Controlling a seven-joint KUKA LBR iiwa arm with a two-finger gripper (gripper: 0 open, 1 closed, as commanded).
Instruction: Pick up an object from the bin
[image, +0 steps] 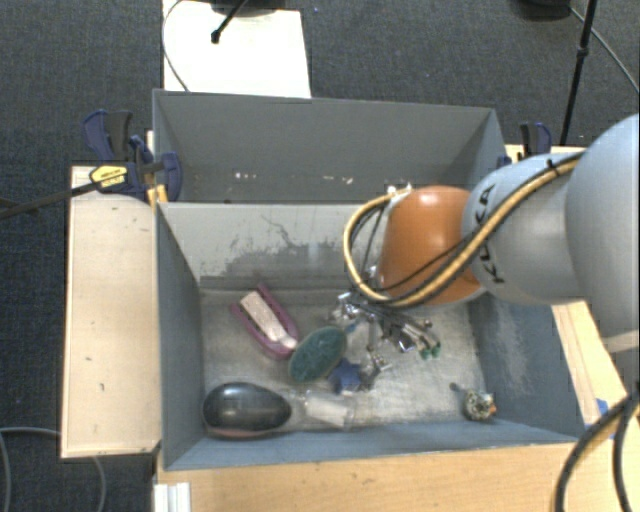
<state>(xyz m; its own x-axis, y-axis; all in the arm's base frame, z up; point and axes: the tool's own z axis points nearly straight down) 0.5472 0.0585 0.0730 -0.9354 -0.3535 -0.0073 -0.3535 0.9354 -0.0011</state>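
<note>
My gripper (368, 352) reaches down into the middle of the bin, its metal fingers just right of a dark green oval thing (317, 355) and above a small blue piece (347, 378). Whether anything sits between the fingers is hidden by the metal parts. A pink and purple oblong thing (266, 320) lies tilted to the left of the green one. A pale, clear flat thing (322, 408) lies on the floor below the green one.
A glossy black egg-shaped thing (245, 410) rests in the front left corner. A small brass-coloured knob (479, 405) lies near the front right. The arm's orange cover and cables hang over the bin's right middle.
</note>
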